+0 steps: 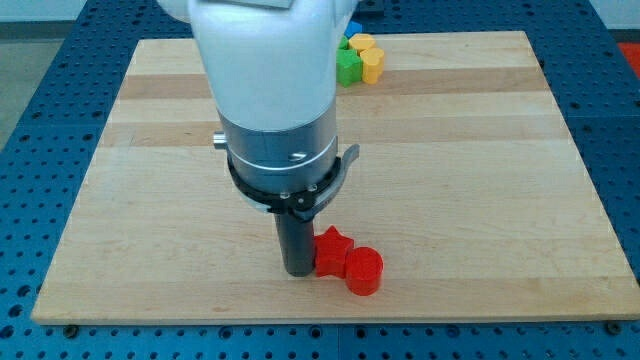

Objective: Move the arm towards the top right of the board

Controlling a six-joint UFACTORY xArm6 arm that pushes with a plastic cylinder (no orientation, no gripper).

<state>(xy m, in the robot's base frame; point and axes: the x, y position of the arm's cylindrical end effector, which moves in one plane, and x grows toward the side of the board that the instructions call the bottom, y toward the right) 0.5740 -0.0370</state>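
Note:
My tip (pixel 298 272) rests on the wooden board (pixel 480 180) near the view's bottom centre, under the big white and grey arm body. Just right of the tip, touching or nearly touching it, lies a red star-shaped block (pixel 331 251). A red cylinder block (pixel 364 270) sits against the star's right side. At the view's top, near the board's far edge, a green block (pixel 347 66) and a yellow block (pixel 369 60) sit together, partly hidden by the arm.
A blue block edge (pixel 352 31) peeks out behind the arm above the yellow block. The board lies on a blue perforated table (pixel 620 120). The arm body hides the board's upper middle.

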